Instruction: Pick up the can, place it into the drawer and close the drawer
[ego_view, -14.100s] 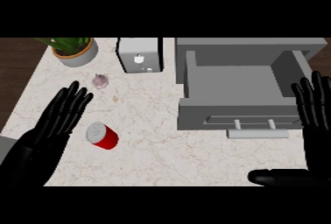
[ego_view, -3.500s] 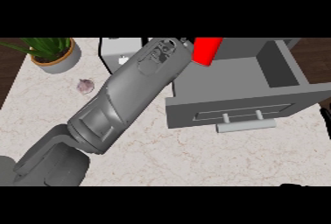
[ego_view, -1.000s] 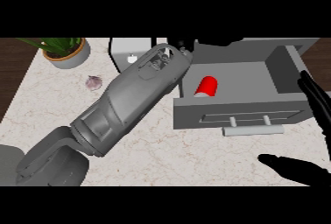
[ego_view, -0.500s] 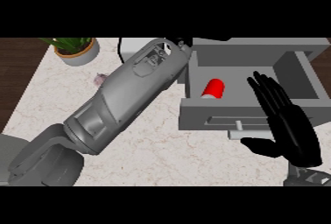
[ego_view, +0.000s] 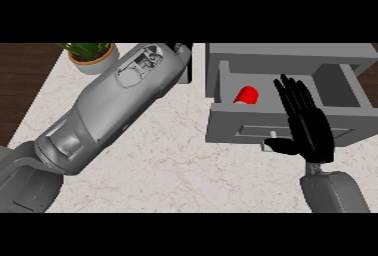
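Can (ego_view: 246, 95) lay in the open drawer (ego_view: 230, 126). Right hand (ego_view: 310, 132), fingers straight, had moved to the drawer front; closing remained. Left hand (ego_view: 183, 48): state indeterminate.

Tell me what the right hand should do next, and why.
Probably push the drawer shut with the right hand: the red can already lies inside, and the open hand is poised at the drawer's front.
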